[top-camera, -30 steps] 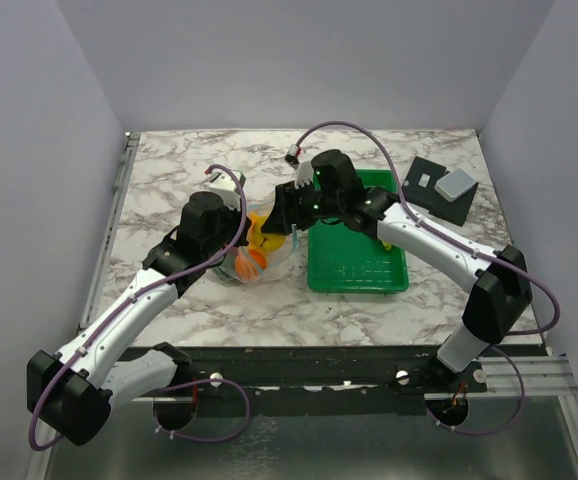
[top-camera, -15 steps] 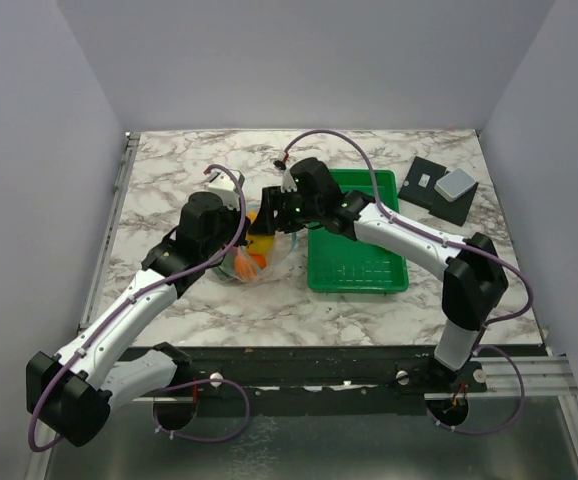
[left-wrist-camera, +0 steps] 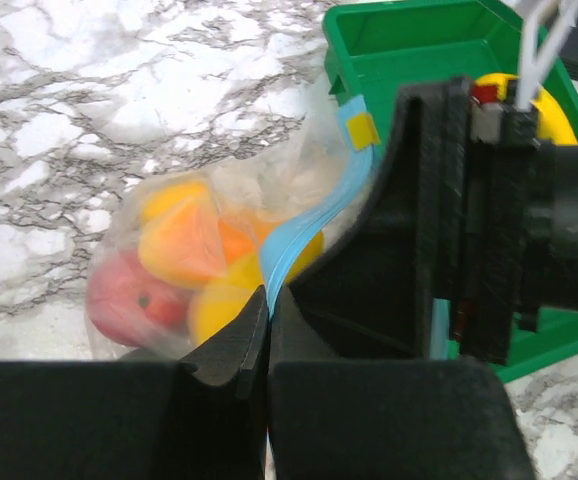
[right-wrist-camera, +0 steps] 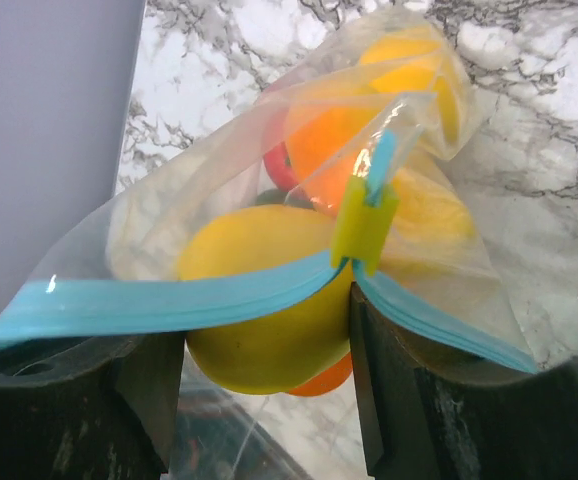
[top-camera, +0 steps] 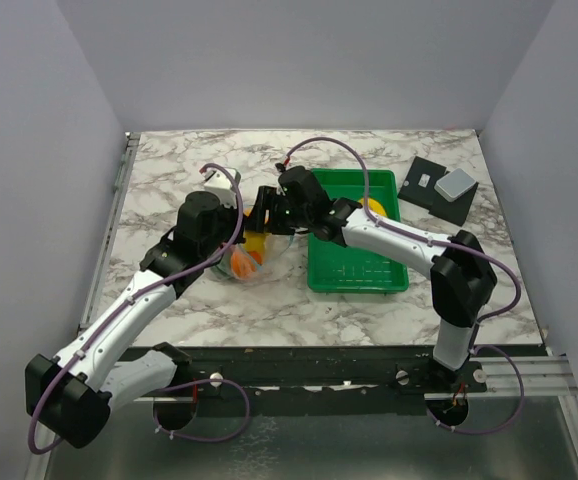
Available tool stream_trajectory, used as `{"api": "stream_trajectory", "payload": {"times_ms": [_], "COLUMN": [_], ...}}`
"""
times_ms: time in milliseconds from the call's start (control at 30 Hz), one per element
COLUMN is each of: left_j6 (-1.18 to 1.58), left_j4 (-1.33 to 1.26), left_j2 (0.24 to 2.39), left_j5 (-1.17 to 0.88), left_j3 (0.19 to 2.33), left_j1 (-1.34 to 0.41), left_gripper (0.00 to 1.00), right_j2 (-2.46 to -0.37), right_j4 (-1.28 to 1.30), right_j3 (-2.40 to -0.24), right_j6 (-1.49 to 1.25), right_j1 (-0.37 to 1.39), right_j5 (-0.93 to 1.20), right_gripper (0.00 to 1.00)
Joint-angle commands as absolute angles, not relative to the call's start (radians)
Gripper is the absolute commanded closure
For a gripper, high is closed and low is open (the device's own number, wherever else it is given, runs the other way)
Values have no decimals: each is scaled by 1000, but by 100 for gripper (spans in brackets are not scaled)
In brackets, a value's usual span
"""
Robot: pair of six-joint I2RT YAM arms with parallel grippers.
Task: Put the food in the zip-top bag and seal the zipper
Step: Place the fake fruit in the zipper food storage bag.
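On the marble table (top-camera: 169, 170), just left of the green tray (top-camera: 354, 270), the zip-top bag (top-camera: 257, 255) holds food (left-wrist-camera: 174, 245); one yellow fruit (top-camera: 372, 207) sits at the tray's far end. Only the left wrist view shows the left gripper (left-wrist-camera: 268, 310) clamped on the zipper (left-wrist-camera: 299, 230). The right wrist view shows the right gripper (right-wrist-camera: 266, 330), jaws apart, under the yellow slider (right-wrist-camera: 362, 228).

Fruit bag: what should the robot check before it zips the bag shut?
1. Is the left gripper holding the zipper? Ok, it is shut on the blue strip.
2. Is the right gripper gripping the yellow slider? Not ok, its jaws are open with the slider just ahead of them.
3. Is all the fruit in the bag? Not ok, one yellow piece lies in the green tray.
4. Is the zipper partly closed? Cannot tell.
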State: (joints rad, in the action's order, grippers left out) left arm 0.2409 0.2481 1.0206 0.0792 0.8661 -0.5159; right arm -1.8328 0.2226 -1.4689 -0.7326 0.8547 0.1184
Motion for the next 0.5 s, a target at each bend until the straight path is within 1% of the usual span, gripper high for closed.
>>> {"api": "stream_trajectory", "payload": {"times_ms": [0,200,367,467], "left_j6": [252,250,249,247], "left_j4": [238,228,220,219], "left_j2": [998,982,966,963], "left_j5": [11,1,-31,-23], "left_j3": [858,856,851,848], "left_j1": [-531,-531,-531,-531], "left_gripper": [100,100,100,100], "right_j2": [-1849,-1864,-1921,-1939], "right_j4": [42,-37,-64,-68], "right_j3": [-1456,-1442,-1457,-1464], "right_j6": [-832,-859,-882,-885], "right_j1": [876,890,891,898], "right_j5": [72,44,70,93], "right_gripper": [65,65,65,63]}}
